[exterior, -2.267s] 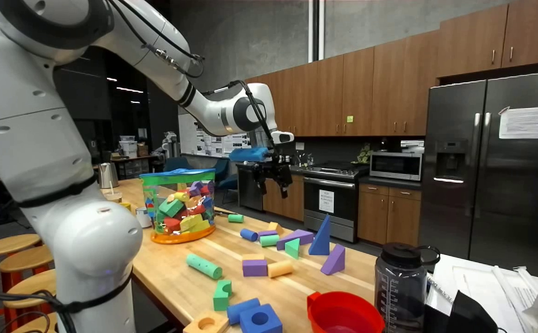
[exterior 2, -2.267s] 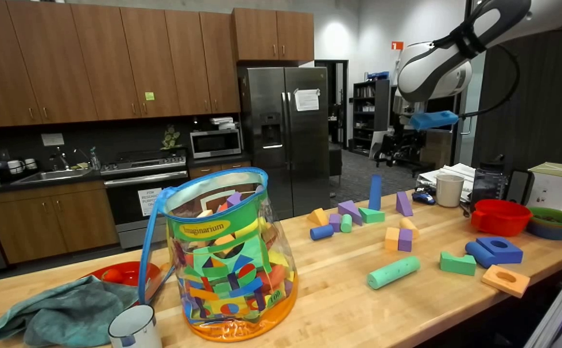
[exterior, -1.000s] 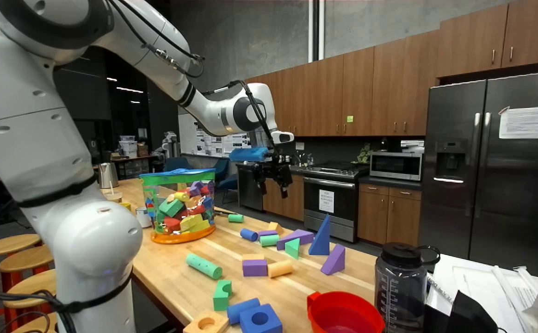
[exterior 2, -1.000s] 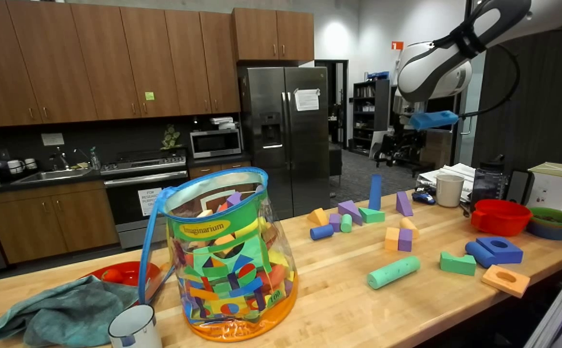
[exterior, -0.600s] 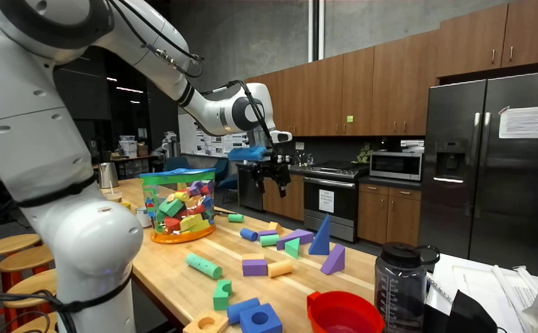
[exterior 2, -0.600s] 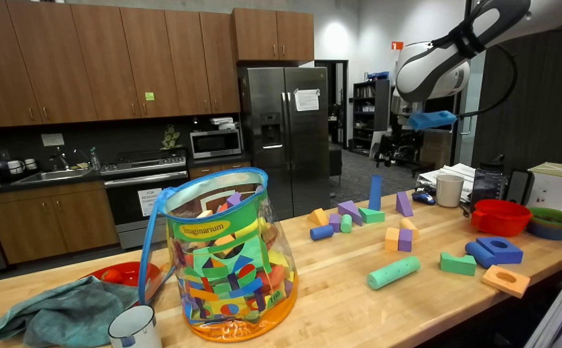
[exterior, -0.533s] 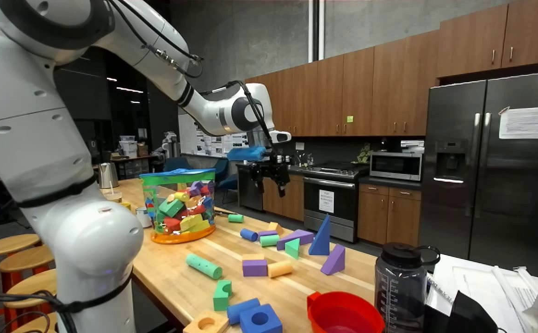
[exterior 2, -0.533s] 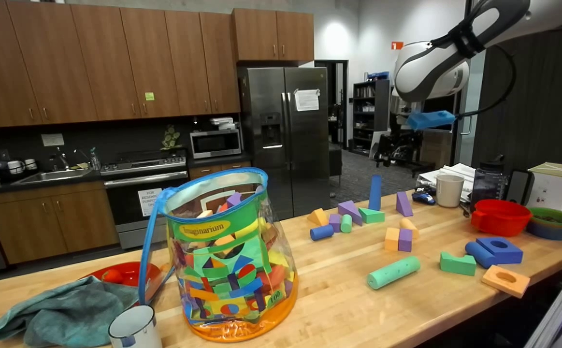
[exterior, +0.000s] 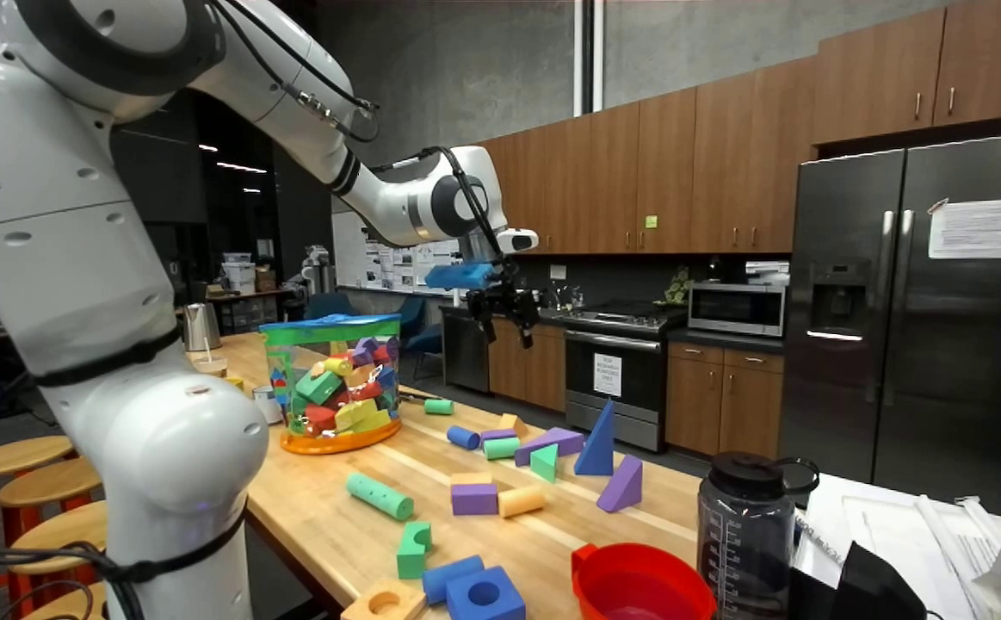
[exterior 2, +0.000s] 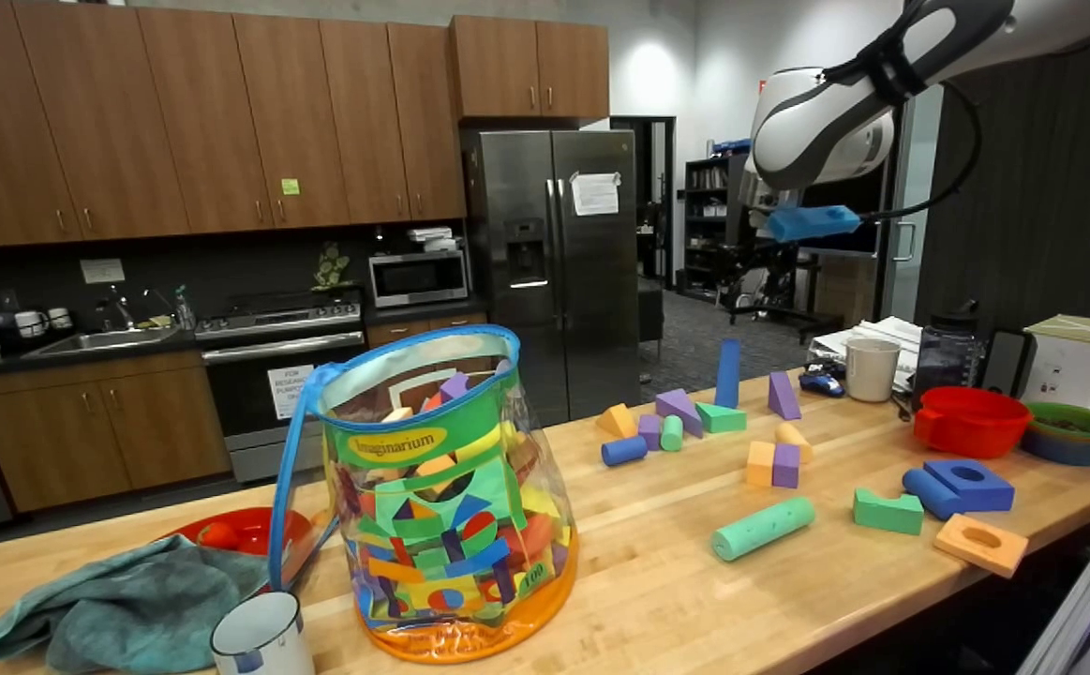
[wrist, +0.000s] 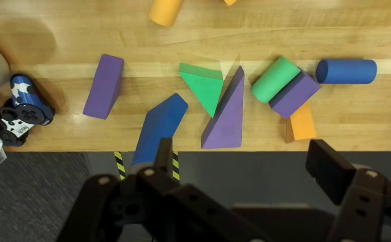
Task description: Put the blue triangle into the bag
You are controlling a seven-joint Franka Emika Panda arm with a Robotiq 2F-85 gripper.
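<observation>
The blue triangle [exterior: 596, 442] stands upright with its point up, near the table's far edge. It also shows in an exterior view [exterior 2: 728, 375] and in the wrist view [wrist: 160, 122], where its lower part runs behind a finger. The clear bag [exterior: 332, 332], with green band, blue rim and orange base, stands open and holds many blocks; it also shows in an exterior view [exterior 2: 481, 412]. My gripper [exterior: 507, 334] hangs in the air, well above the table, between bag and triangle. In the wrist view the gripper [wrist: 240, 158] is open, with nothing between its fingers.
Beside the triangle lie a green triangle [wrist: 205, 87], a purple wedge [wrist: 227, 117] and another purple wedge [wrist: 104, 86]. Several cylinders and blocks lie nearer the bag. A red bowl [exterior: 642, 581], a dark bottle [exterior: 745, 534] and a mug [exterior 2: 873, 368] stand toward the far end.
The gripper holds still at first, then moves slightly up and toward the bag side, with a small tilt of the hand. The triangle, bag and other blocks have not moved.
</observation>
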